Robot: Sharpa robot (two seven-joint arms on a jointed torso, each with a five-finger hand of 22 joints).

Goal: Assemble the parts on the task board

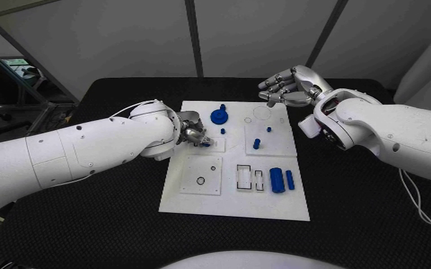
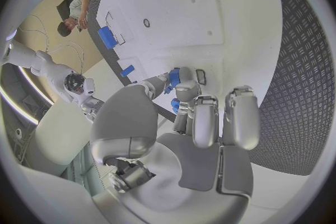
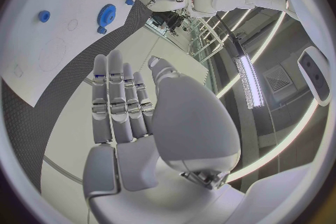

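The task board (image 1: pixel 235 203) lies nearest, white on the black table (image 1: pixel 359 219), with two blue cylinders (image 1: pixel 282 179) side by side near its right edge. Further back a blue gear (image 1: pixel 219 117) sits flat. The left hand (image 1: pixel 191 131) hovers over the board's left edge; its wrist view shows the fingertips (image 2: pixel 175 77) pinching a small blue part (image 2: pixel 173 75). The right hand (image 1: pixel 288 87) floats beyond the board's far right corner, fingers apart and holding nothing.
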